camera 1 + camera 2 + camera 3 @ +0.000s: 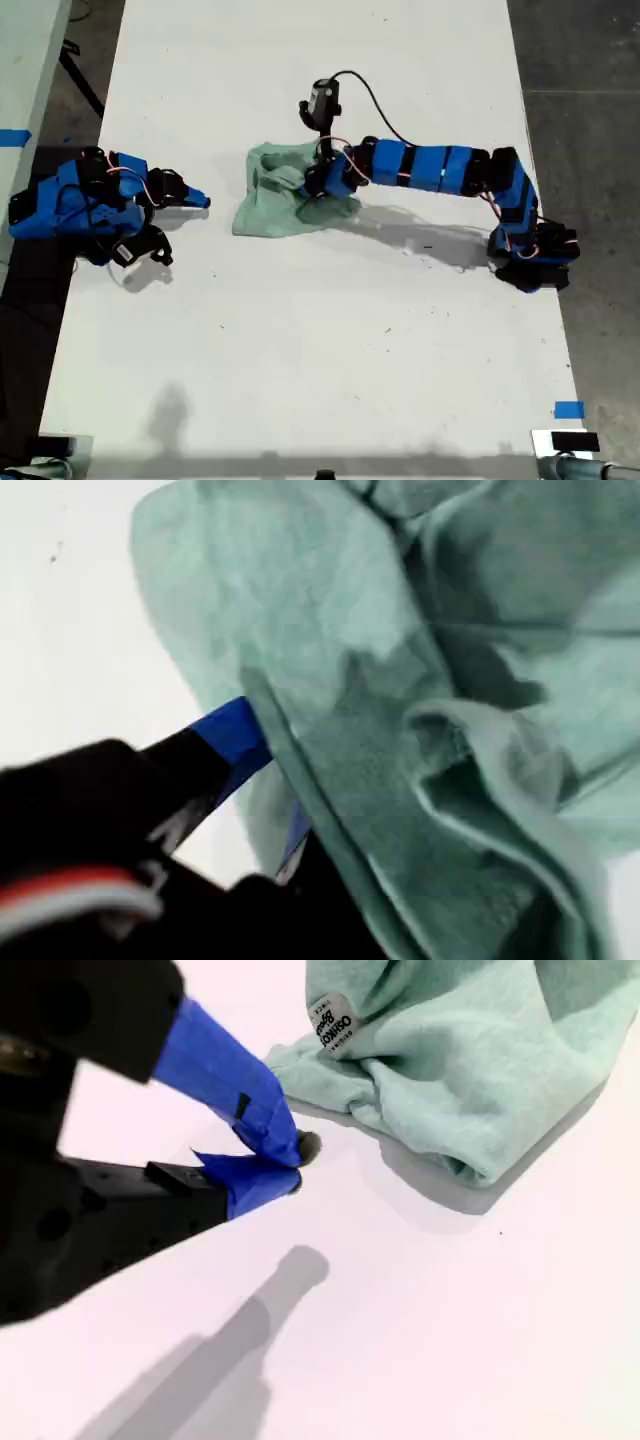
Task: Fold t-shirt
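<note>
The pale mint-green t-shirt [275, 205] lies partly folded on the white table [300, 350], a little above the middle of the exterior view. My first gripper [318, 185] reaches in from the exterior view's right and rests on the t-shirt. In the first wrist view a folded edge of the t-shirt [450, 630] runs between the blue fingertips [235, 735] of my first gripper [268, 785], which is shut on it. My second gripper [203, 201] sits at the exterior view's left, shut on nothing [290, 1163], a short gap from the t-shirt [470, 1070] and its neck label [335, 1022].
Dark floor borders the table on both sides of the exterior view. Blue tape marks sit at the exterior view's lower right [568, 409] and far left [12, 137]. The first arm's camera and its black cable [323, 100] stand just beyond the shirt.
</note>
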Motion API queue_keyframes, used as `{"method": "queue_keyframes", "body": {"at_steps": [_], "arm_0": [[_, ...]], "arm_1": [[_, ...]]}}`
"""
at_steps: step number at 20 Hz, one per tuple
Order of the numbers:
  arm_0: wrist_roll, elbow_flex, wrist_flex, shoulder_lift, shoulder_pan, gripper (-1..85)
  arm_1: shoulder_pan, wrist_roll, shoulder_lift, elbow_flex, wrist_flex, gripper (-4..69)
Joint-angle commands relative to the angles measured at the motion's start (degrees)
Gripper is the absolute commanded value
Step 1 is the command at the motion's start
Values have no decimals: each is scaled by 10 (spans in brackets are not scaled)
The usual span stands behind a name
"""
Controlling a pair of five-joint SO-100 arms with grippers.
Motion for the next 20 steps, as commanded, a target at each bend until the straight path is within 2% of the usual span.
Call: {"method": "queue_keyframes", "body": {"at_steps": [1,3,7,9,11,12,13,16,20], "arm_0": [[1,-3,2,2,-3,0],[1,-3,2,2,-4,0],[-3,-3,2,2,-4,0],[-18,-3,10,2,-8,10],[-51,-3,26,2,-9,89],[-76,-3,35,2,-9,117],[-95,-3,37,2,-4,117],[-106,-3,39,2,16,113],[-103,-3,39,2,22,113]], "arm_1": [[72,-63,-47,-177,22,-11],[124,-76,-41,-183,-5,-11],[162,-81,33,-176,6,-11],[163,-85,85,-171,54,-11],[156,-78,175,-101,118,-11],[149,-67,243,-25,130,-11],[143,-45,321,64,149,-11],[126,62,605,417,149,-11],[48,265,898,764,202,-11]]}}
